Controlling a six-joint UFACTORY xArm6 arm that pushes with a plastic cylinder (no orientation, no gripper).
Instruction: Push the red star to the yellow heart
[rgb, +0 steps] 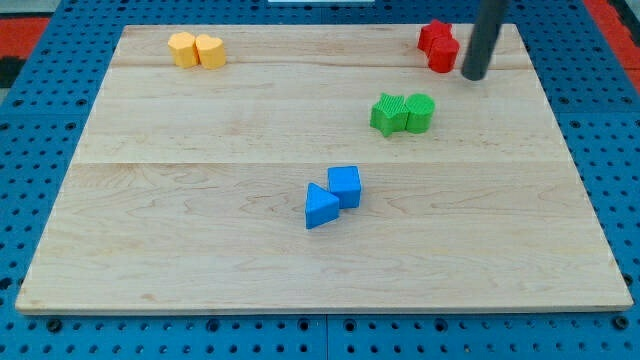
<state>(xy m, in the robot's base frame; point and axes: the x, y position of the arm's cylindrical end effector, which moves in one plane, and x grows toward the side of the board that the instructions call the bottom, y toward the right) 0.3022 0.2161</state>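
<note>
Our tip (474, 76) sat just right of the two red blocks (439, 46) at the bench's (200, 250) top right; the back one was the star. We had no end effector, only the rod. Two yellow blocks (197, 50), hearts unclear, lay far left.
</note>
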